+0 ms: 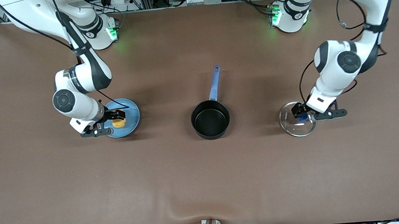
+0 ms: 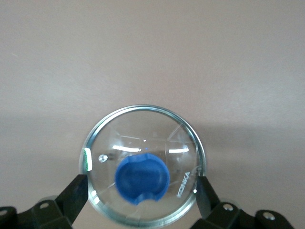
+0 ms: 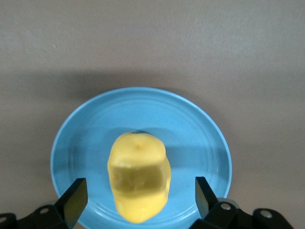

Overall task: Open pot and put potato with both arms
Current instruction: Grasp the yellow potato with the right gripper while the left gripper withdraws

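Note:
The black pot (image 1: pixel 210 120) stands open and empty at the table's middle, its blue handle (image 1: pixel 215 82) pointing toward the robots' bases. Its glass lid (image 1: pixel 297 119) lies on the table toward the left arm's end. My left gripper (image 1: pixel 301 113) is low over the lid, open, one finger on either side of the blue knob (image 2: pixel 142 179) and clear of it; the lid (image 2: pixel 143 143) fills only the lower middle of the left wrist view. The yellow potato (image 1: pixel 119 123) lies on a blue plate (image 1: pixel 128 108) toward the right arm's end. My right gripper (image 1: pixel 117 117) is open above the potato (image 3: pixel 139 176), its fingers (image 3: pixel 74 198) apart from it.
The brown mat (image 1: pixel 205 182) covers the table, with a raised fold at its edge nearest the front camera. The blue plate (image 3: pixel 190 129) sits flat on the mat. Both arms' bases stand along the edge farthest from the front camera.

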Controlling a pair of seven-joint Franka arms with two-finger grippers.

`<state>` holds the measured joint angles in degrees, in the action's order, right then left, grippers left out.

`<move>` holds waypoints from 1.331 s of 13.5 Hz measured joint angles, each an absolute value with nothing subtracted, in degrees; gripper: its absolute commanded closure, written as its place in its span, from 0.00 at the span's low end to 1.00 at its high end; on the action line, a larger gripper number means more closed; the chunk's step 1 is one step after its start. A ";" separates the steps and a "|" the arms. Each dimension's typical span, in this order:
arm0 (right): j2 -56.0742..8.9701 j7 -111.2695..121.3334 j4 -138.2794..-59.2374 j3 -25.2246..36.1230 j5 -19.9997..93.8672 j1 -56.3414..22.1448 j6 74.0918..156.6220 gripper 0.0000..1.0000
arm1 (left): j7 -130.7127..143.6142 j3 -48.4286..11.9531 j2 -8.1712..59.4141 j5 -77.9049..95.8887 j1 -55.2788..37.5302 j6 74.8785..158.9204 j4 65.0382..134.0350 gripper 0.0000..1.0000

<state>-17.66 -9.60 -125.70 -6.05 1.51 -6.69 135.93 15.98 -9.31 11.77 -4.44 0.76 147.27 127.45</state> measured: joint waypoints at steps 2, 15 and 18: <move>-18.10 -9.58 -127.09 -6.06 1.51 -7.09 137.73 0.02 | 15.93 -9.31 7.91 -4.44 0.76 138.01 123.85 0.00; -19.45 -7.73 -119.65 -6.21 1.59 -8.52 131.23 1.00 | 11.17 -8.66 4.60 0.25 2.64 92.98 91.07 0.00; -19.75 -16.56 -105.45 -6.45 5.07 -13.54 120.85 1.00 | 11.17 -8.67 4.64 0.26 2.79 90.98 88.08 0.00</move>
<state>-19.75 -16.56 -105.45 -6.45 5.07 -13.54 120.85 11.17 -8.67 4.64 0.26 2.79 90.98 88.08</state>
